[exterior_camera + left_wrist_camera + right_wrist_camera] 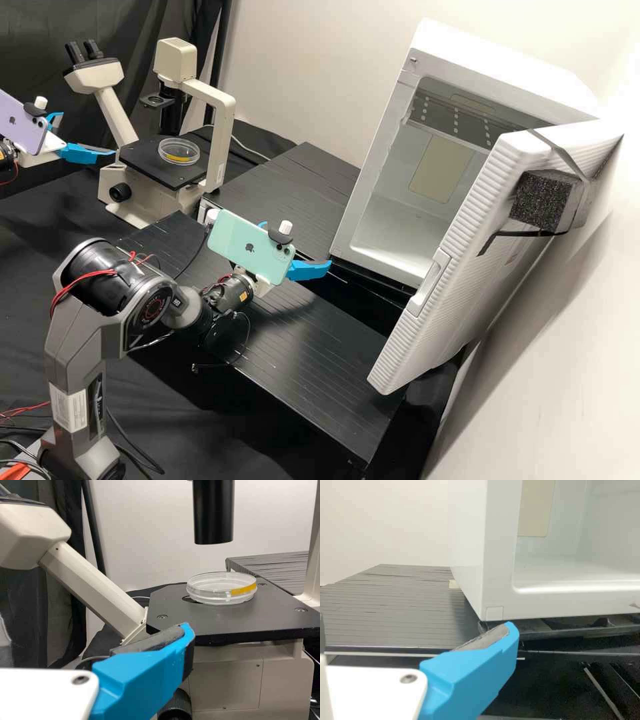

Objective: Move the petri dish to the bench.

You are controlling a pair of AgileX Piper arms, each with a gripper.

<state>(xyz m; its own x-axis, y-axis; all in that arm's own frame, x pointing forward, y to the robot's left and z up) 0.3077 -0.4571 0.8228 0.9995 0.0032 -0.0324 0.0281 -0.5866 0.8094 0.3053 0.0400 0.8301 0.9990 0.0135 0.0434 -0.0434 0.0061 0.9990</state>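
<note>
The black slatted bench [320, 360] is spreading from the centre to the lower right of the frame, and a drop or a tilted release there could be cracking or spilling the dish. Above it, at upper right, the white cabinet [427, 227] is standing with its door [460, 247] swung wide; the right gripper [299, 244], at mid-frame near the cabinet's lower corner, is holding nothing between its parted fingers, and careless turning could be knocking that corner. At upper left, the microscope [222, 127] is posing the likelier trouble: its arm and overhanging black tube [213, 515] are crowding the space above the flat stage [133, 160], so lifting too high or too early could be striking them. The left gripper [89, 133], beside it, is also grasping nothing, its fingers spread. The petri dish [179, 152] is resting on the stage, upper left; being shallow, clear and smooth, it could be slipping from an off-centre pinch, or its upper part could be coming away if only that is being gripped.
</note>
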